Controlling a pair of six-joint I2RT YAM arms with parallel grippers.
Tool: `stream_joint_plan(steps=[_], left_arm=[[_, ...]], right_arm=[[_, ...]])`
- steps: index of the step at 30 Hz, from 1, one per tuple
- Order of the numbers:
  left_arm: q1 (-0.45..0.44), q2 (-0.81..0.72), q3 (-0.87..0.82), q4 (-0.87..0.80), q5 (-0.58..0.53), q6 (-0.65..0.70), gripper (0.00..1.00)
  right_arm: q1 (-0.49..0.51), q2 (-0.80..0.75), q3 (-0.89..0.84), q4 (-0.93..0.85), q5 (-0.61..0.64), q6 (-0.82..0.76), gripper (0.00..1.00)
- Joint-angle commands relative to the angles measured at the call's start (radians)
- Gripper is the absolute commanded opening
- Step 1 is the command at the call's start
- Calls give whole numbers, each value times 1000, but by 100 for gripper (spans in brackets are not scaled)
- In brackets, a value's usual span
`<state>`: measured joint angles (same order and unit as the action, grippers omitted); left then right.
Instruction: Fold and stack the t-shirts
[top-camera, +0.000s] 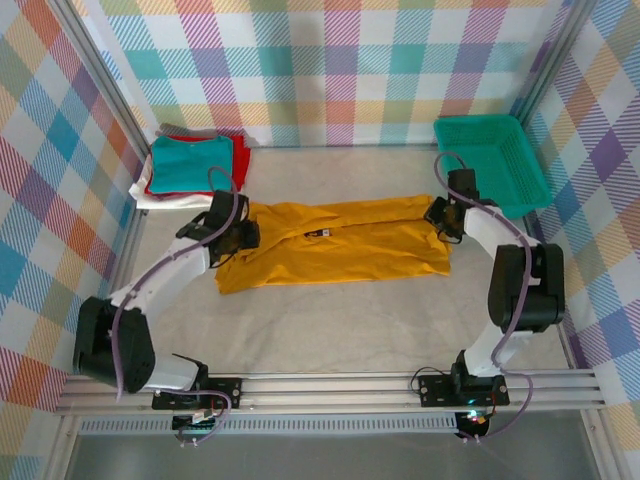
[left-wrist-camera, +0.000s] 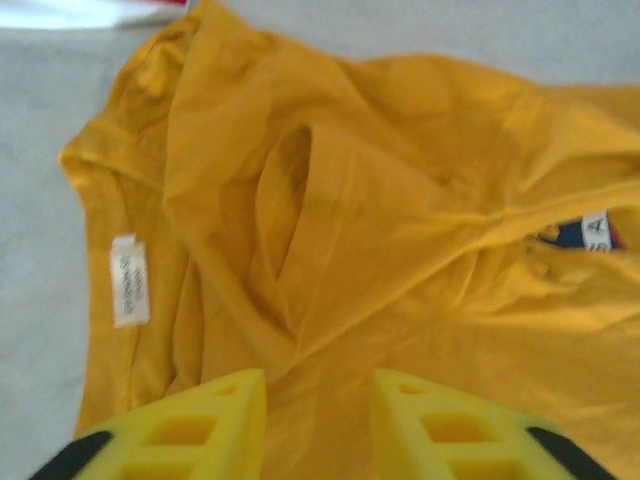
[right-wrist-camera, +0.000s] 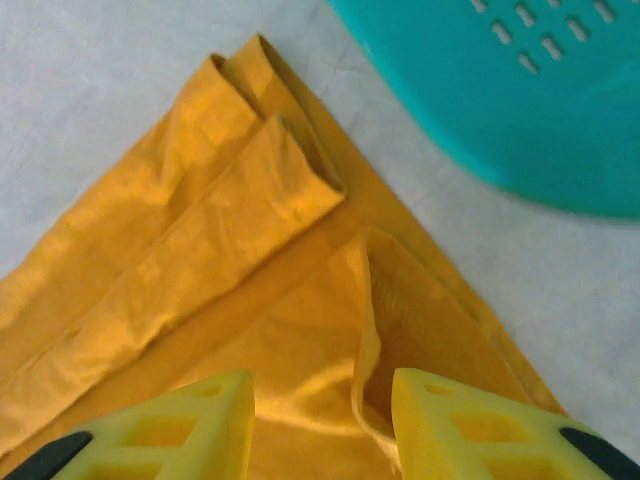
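The mustard-yellow t-shirt (top-camera: 340, 250) lies folded lengthwise across the middle of the table, its small print (top-camera: 322, 235) facing up. My left gripper (top-camera: 236, 236) hovers over the shirt's left end. In the left wrist view its jaws (left-wrist-camera: 318, 405) stand apart above rumpled yellow cloth (left-wrist-camera: 400, 200) and pinch nothing. My right gripper (top-camera: 441, 216) is at the shirt's right end. Its jaws (right-wrist-camera: 322, 410) are also open, with a raised fold of the shirt (right-wrist-camera: 200, 260) standing between them, close to the right finger. A stack of folded t-shirts, teal (top-camera: 190, 165) on top, sits at the back left.
The green mesh basket (top-camera: 495, 160) stands at the back right, close behind the right gripper, and its rim (right-wrist-camera: 520, 100) is in the right wrist view. Red (top-camera: 240, 150) and white (top-camera: 160, 200) tees show under the teal one. Checked walls close in the table on three sides.
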<state>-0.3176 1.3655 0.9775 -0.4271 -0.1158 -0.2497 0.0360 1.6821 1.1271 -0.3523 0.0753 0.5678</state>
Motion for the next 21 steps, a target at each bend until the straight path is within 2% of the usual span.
stream_joint_plan(steps=[1,5,8,12,15,19,21], left_arm=[[6,-12,2,2,14,-11,37],[9,181,198,-66,82,75,44],[13,336,339,-111,71,109,46],[28,478,440,-107,66,98,50],[29,562,479,-118,35,76,48],[32,598,462,-88,-11,50,48],[35,605,450,-60,-25,43,42]], right_arm=[[20,-56,11,12,-75,-21,43],[93,-51,45,37,-115,-37,44],[156,-34,70,47,-126,-52,45],[197,-38,60,63,-153,-44,46],[203,-55,42,64,-158,-39,47],[203,-67,28,56,-148,-52,47],[203,-65,28,49,-143,-59,48]])
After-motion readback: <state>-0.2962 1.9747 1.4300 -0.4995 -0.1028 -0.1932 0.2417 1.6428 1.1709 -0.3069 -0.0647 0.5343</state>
